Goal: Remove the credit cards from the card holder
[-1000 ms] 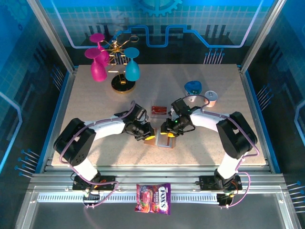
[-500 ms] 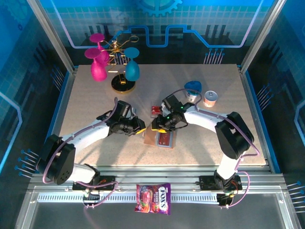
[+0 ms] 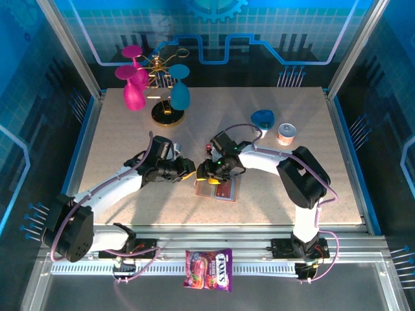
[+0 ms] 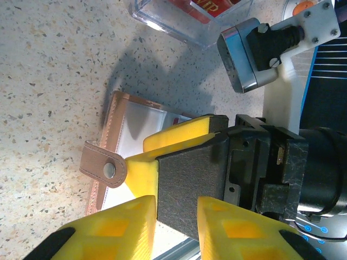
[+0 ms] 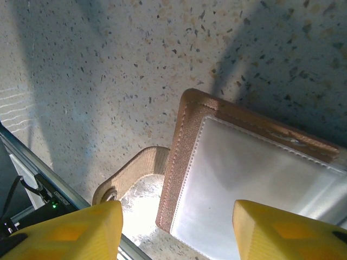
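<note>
From above, the card holder (image 3: 209, 189) lies open on the counter (image 3: 110, 136), right under your right fingers (image 3: 209, 176). Your left fingers (image 3: 189, 173) are just beside them. Hold it down with one, then slide the red credit card (image 3: 225, 189) out slowly with the other. Both arms reach in low, elbows bent.

Left wrist view: your left fingers (image 4: 173, 227) are a bit apart and hold nothing. The strap (image 4: 103, 168) is just ahead.

Right wrist view: your right fingers (image 5: 179, 233) are wide apart and empty, over the card holder (image 5: 244, 162).

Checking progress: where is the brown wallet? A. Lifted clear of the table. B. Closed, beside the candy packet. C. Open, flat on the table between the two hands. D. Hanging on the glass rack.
C: the wallet lies open on the table, its clear pocket facing up.
</note>
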Controlling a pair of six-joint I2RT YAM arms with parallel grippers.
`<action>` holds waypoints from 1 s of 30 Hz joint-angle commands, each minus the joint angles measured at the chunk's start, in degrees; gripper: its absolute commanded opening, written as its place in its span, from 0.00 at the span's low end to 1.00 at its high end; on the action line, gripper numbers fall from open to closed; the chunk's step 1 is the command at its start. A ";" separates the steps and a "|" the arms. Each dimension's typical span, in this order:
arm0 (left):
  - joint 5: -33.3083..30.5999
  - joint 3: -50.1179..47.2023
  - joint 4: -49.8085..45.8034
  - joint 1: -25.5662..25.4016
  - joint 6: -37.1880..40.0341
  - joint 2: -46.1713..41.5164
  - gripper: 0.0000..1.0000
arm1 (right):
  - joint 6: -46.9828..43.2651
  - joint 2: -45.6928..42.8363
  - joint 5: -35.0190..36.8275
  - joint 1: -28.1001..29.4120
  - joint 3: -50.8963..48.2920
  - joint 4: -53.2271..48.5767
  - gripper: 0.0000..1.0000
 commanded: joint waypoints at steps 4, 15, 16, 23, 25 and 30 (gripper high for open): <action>1.73 0.88 -0.17 0.19 1.60 1.59 0.27 | 0.59 -3.13 -0.96 -0.95 -1.22 1.29 0.58; 2.54 7.13 0.46 -4.80 1.03 10.36 0.27 | -0.40 -14.16 -0.32 -7.44 -12.22 1.83 0.55; 2.82 7.81 0.94 -5.37 0.77 11.39 0.27 | -0.45 -14.97 -0.32 -8.08 -13.22 1.92 0.54; 5.65 12.49 4.20 -9.81 -1.78 20.84 0.33 | -1.73 -20.69 0.81 -12.58 -20.72 1.20 0.52; 6.26 13.47 4.57 -10.61 -2.10 23.04 0.34 | -2.19 -21.76 0.96 -13.55 -22.13 0.90 0.51; 8.18 13.86 6.71 -11.44 -3.38 27.09 0.34 | -2.84 -23.70 1.04 -15.24 -24.77 0.71 0.50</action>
